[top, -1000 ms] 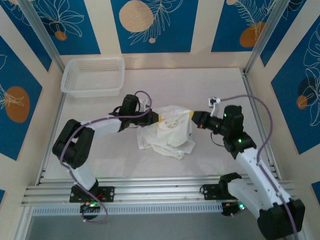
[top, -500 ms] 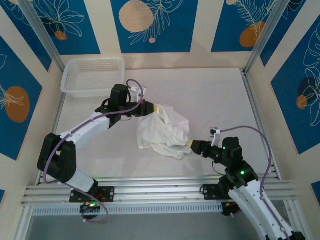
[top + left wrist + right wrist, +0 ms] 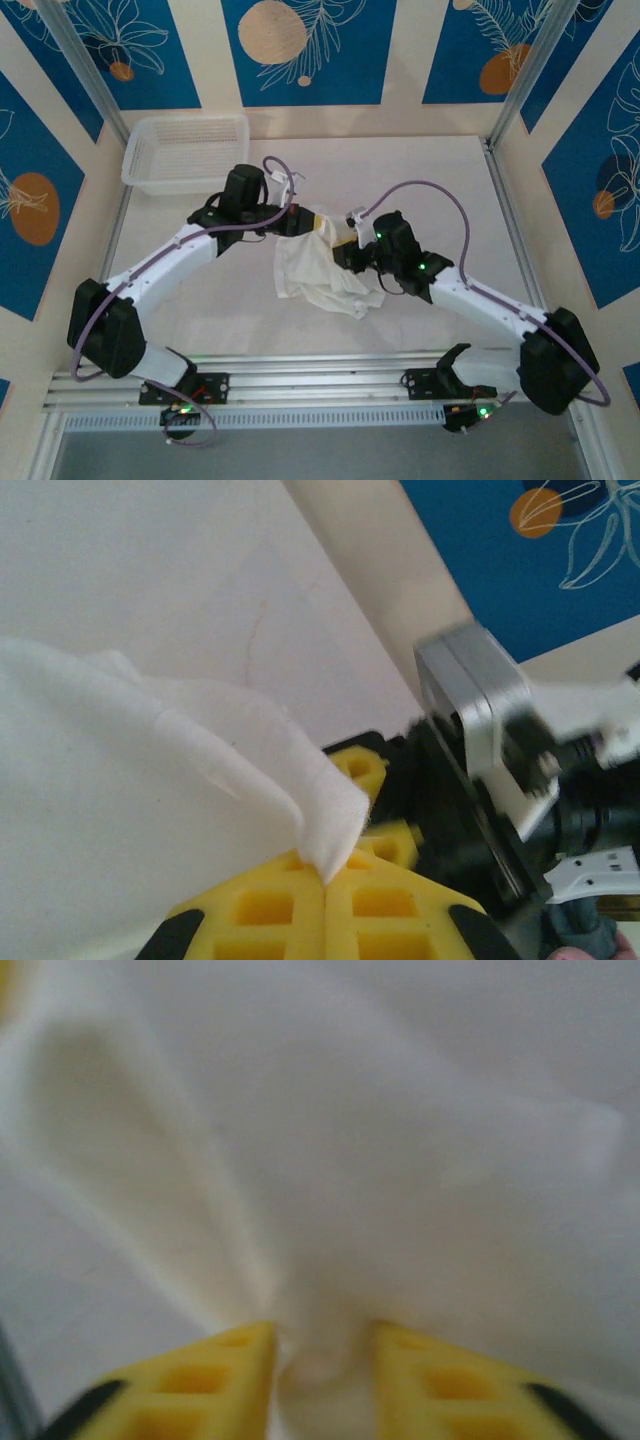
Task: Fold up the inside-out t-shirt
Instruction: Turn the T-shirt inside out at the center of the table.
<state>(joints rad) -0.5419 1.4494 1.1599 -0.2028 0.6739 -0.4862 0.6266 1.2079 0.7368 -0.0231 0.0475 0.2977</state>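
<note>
T-shirt (image 3: 318,278), inside-out and crumpled, lay in a heap at the middle of the worktop (image 3: 450,190). The left claw (image 3: 325,880) was clenched on a corner of it, and the right claw (image 3: 320,1352) was closing on a fold close beside.

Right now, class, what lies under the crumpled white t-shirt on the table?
Table shows around the t-shirt; its crumpled folds hide whatever lies beneath. The left claw pinches it and the right claw is closing on it.
</note>
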